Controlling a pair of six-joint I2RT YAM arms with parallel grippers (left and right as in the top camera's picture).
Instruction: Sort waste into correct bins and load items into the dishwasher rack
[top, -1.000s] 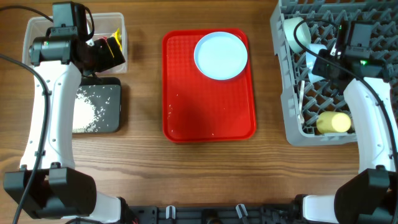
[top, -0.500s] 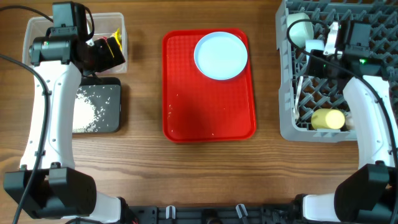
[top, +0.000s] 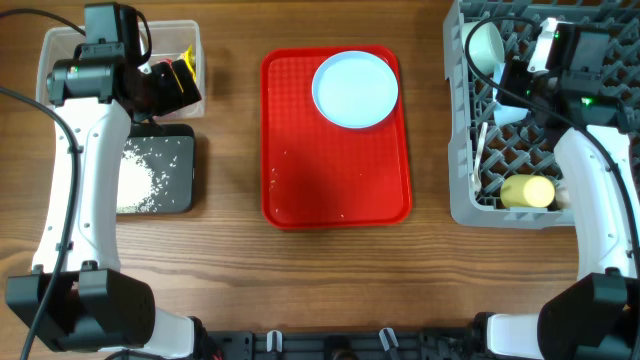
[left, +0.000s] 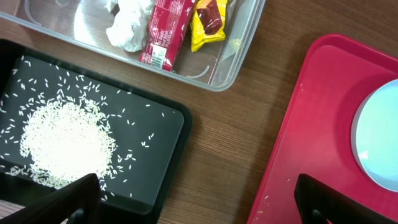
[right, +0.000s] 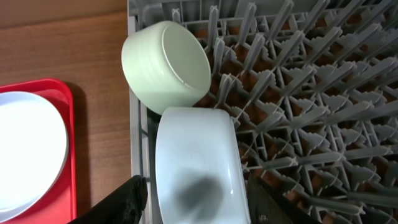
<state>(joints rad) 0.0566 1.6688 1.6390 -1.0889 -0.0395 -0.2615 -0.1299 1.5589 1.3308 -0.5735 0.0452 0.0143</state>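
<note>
The left gripper hung spread wide and empty, only its finger ends in frame. At its 11 o'clock, the clear tub held the crumpled tissue, red wrapper and yellow wrapper, all cut off by the top edge. At 9 o'clock, rice grains lay heaped in the black tray. The light blue plate sat at 1 o'clock on the red tray.

In the dishwasher rack, the right gripper straddled a light blue bowl; whether the fingers pressed it, I cannot tell. A second bowl lay on its side, touching it at 11 o'clock. The yellow cup lay at the rack's 6 o'clock.
</note>
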